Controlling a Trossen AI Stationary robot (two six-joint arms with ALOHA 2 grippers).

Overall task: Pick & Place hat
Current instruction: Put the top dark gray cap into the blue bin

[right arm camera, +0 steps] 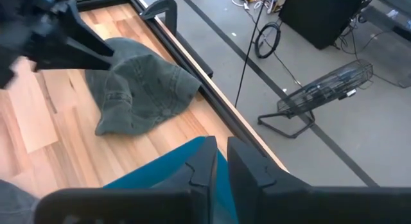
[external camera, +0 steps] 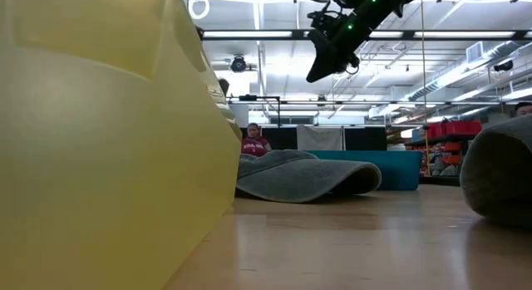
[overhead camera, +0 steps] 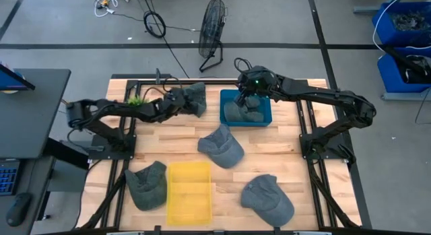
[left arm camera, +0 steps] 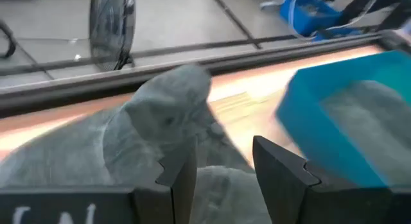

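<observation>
While the left tool (overhead camera: 180, 100) reaches for a grey hat (overhead camera: 195, 97), right tool (overhead camera: 248, 93) pressed together above blue bin (overhead camera: 264, 118) with hats

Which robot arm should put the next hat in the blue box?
Probably the left. Its tool is already at a grey hat just beside the blue bin. The right tool hangs above the bin, holding nothing.

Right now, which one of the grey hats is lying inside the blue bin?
The hat under the right gripper, at the table's far edge. It alone sits inside the blue bin; the other four lie on bare wood.
</observation>
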